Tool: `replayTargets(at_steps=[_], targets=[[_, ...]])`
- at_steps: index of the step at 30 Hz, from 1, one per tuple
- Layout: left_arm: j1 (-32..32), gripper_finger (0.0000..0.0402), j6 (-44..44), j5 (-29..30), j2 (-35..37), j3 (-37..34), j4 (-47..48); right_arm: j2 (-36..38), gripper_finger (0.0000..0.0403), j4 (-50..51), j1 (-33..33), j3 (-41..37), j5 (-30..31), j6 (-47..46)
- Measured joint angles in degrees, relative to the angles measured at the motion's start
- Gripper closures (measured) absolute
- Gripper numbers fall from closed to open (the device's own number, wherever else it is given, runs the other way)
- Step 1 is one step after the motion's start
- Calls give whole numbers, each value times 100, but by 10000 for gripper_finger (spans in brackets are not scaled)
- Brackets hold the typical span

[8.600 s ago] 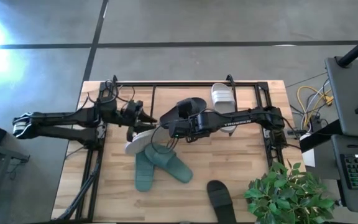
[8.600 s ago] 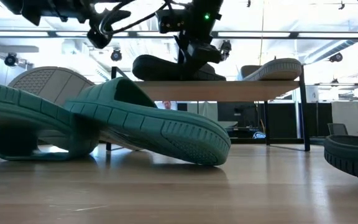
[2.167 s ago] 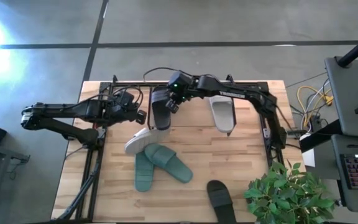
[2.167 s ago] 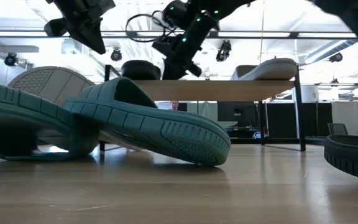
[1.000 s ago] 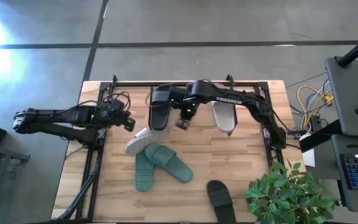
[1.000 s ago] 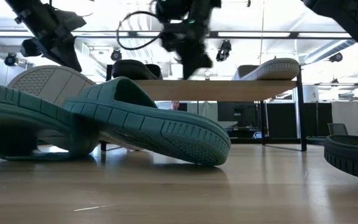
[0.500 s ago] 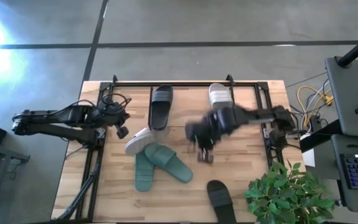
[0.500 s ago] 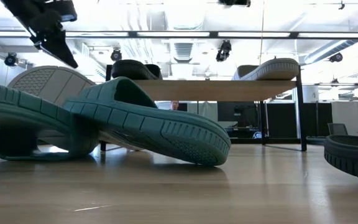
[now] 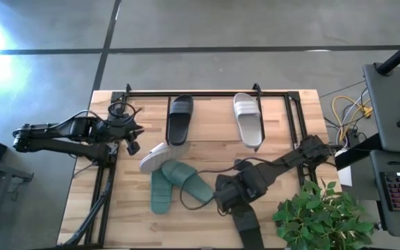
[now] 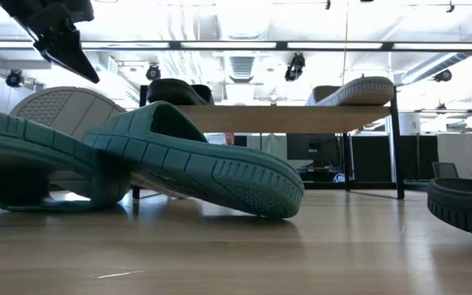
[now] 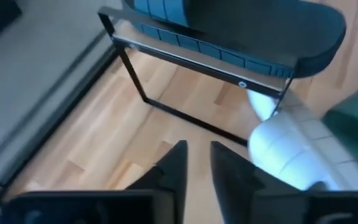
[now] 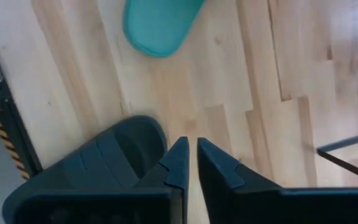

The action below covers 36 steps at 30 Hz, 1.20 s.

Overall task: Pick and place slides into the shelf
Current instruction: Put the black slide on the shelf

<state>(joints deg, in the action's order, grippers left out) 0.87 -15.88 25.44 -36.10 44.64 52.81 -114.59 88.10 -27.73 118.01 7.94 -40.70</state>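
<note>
- Pincer of the right arm (image 9: 229, 200) hangs over the near part of the desk (image 9: 283, 139), above the loose black slide (image 9: 245, 223) at the near edge; its fingers (image 12: 178, 163) stand almost together with only a thin slit between them, and nothing is held.
- In the right wrist view that black slide (image 12: 104, 155) lies just beside the fingertips, with the toe of a teal slide (image 12: 160, 25) farther off on the wood.
- Left pincer (image 9: 132, 144) hovers at the desk's left side near the shelf's end, fingers (image 11: 174, 167) a narrow gap apart and empty; the white slide (image 11: 284, 149) lies close ahead of it.
- On the shelf (image 9: 214, 121) lie 2 slides: a black one (image 9: 179, 119) toward the left and a white one (image 9: 248, 119) toward the right, well apart.
- On the desk in front of the shelf, the second white slide (image 9: 155, 156) touches the 2 teal slides (image 9: 176, 184), which overlap each other.
- A potted plant (image 9: 321, 219) stands at the desk's near right corner.
</note>
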Motion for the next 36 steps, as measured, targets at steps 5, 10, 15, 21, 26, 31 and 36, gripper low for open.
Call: replayTargets(at_steps=[5,10,15,21,26,31,36], targets=[[-3,262,-185,-498,13,0,43,0,300,-35,-296,-192,-20,63],[-8,201,-133,-1086,-25,0,47,-8,236,-52,-1053,-656,-100,221],[-8,183,-23,-1115,-135,0,46,-10,204,-831,-1742,-1055,-59,671],[-5,182,9,-1115,-330,0,42,-4,200,-2000,-2081,-1615,-39,799],[-3,182,9,-1109,-520,-1,38,-4,200,-2122,-1993,-1996,-39,678],[-3,182,10,-1109,-691,-2,29,-4,199,-2428,-1818,-2325,-44,668],[-3,182,18,-1109,-771,-2,29,-4,199,-3141,-1774,-2588,-218,671]])
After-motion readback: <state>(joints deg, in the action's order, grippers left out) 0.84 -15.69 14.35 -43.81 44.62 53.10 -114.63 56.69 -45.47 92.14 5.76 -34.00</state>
